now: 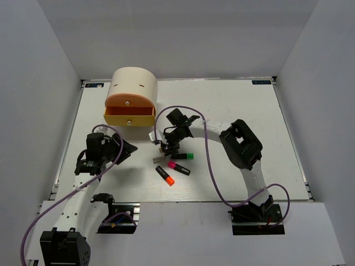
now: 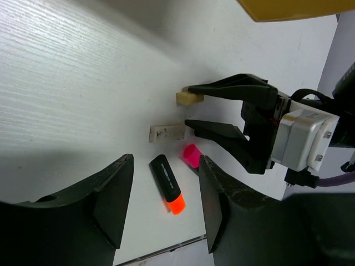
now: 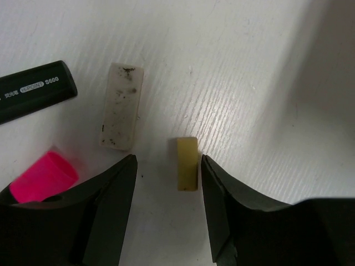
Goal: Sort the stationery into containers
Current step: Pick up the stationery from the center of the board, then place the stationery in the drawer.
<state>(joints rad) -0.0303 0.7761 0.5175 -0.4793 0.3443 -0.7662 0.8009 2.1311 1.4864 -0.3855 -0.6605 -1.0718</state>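
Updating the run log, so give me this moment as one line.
right gripper: open, straddling small yellowish eraser block | left gripper: open, empty | smudged white flat eraser: lying alongside

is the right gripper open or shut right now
Open: the right gripper has its fingers spread, and the small yellow eraser lies between them with a visible gap on one side.

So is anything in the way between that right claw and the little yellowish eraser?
Nothing visible. The small yellowish eraser lies uncovered between the open fingers of the right gripper, close to one of them. The larger dirty eraser and the pink highlighter cap sit off to one side, not between them.
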